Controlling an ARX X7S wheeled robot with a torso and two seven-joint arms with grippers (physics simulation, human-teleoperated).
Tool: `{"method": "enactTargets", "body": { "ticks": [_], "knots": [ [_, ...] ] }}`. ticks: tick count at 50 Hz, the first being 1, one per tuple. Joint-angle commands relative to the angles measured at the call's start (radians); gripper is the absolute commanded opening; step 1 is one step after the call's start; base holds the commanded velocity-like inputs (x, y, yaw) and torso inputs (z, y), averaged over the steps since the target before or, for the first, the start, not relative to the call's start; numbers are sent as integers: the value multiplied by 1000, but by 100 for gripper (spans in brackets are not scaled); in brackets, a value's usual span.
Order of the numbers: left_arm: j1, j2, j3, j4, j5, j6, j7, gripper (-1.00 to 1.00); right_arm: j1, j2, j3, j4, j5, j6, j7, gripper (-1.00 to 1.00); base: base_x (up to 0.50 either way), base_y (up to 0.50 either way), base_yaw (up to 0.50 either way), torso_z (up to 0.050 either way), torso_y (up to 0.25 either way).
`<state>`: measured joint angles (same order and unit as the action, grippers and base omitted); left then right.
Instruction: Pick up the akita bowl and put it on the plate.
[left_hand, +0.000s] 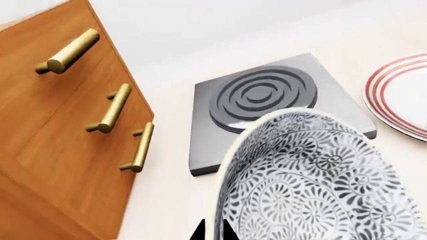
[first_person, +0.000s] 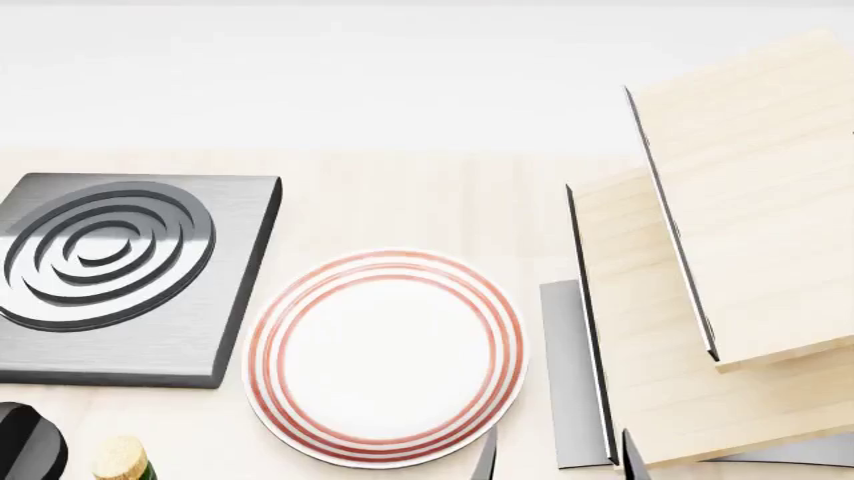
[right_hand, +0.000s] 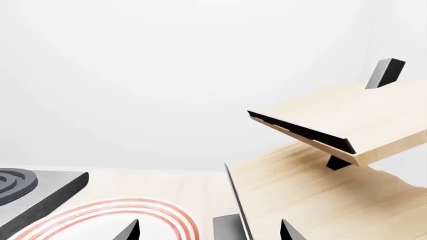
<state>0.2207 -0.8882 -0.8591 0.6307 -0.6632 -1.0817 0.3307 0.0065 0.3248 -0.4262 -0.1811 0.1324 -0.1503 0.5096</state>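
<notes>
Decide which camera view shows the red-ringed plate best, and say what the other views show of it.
The head view: the whole plate shows from above, bare, beside the burner. The left wrist view shows only one edge, past the akita bowl. The right wrist view catches a low slice of its rings.

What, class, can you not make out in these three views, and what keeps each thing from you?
- Left gripper, left wrist view: only dark tips at the frame edge; grip on the akita bowl unclear.
- Akita bowl: out of the head view.
- Plate: cut off in both wrist views.
- Burner, head view: left edge cropped.
</notes>
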Motion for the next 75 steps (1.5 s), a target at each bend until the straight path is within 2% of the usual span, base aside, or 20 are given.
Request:
{"method": "enactTargets", "body": {
  "ticks": [1,21,29,40,43,51,53,57,75],
  "knots": [
    [-84,7,-52,17,-15,41,-31,-100,-2,4,-1,-6,2,4,4,100,0,0,0,0,0],
    [-256,30,-17,-33,17,201,-112,-100,4,1,-9,20,3,-13,4,100,0,0,0,0,0],
    [-327,22,76,-35,46,246,-176,-100,7,3,-10,19,5,-9,5,100,0,0,0,0,0],
    [-496,4,178,-41,27,281,-264,-100,7,8,-11,8,6,-1,10,100,0,0,0,0,0],
    [-555,14,234,-59,54,330,-296,-100,7,9,-11,5,8,2,10,100,0,0,0,0,0],
    [-709,-5,376,-82,39,319,-354,-100,9,11,-12,6,9,-1,12,100,0,0,0,0,0],
    [-764,-12,454,-101,40,316,-356,-100,8,11,-12,11,11,-4,11,100,0,0,0,0,0],
    [-827,-10,532,-124,65,332,-368,-100,8,12,-11,10,13,-4,12,100,0,0,0,0,0],
    [-1237,103,839,-347,126,321,-380,-100,9,12,-19,23,12,-12,13,100,0,0,0,0,1]
  ]
}}
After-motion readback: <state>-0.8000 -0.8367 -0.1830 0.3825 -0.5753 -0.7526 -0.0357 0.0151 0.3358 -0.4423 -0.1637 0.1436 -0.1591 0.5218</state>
